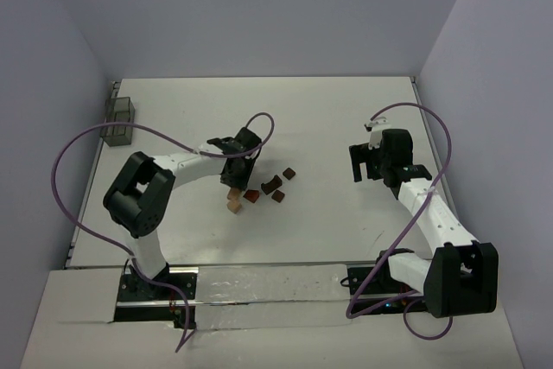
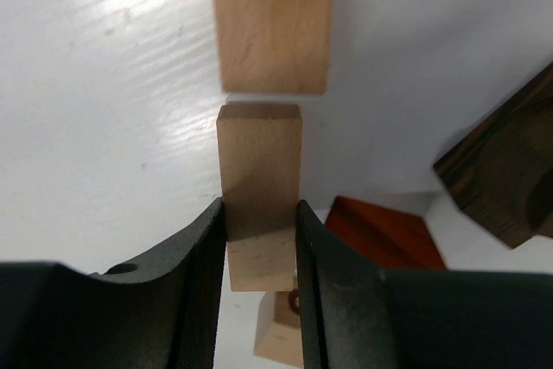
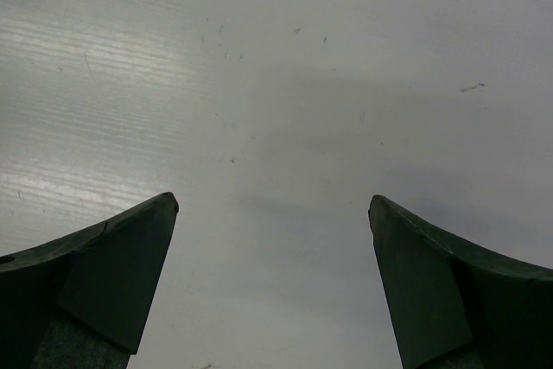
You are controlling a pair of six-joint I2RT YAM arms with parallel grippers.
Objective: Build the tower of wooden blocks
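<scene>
Left wrist view: what has the left gripper (image 2: 260, 213) got?

A light tan block (image 2: 259, 153), clamped between both fingers, its end sticking out past the tips.

And the other pieces?

Loose near the table's middle. Another tan block (image 2: 272, 36) lies on the table (image 2: 104, 84) just beyond the held one. A reddish-brown block (image 2: 380, 232) and a dark block (image 2: 505, 170) sit to one side.

Right gripper (image 3: 272, 205)?

Jaws spread wide above the table, well apart from the blocks.
</scene>
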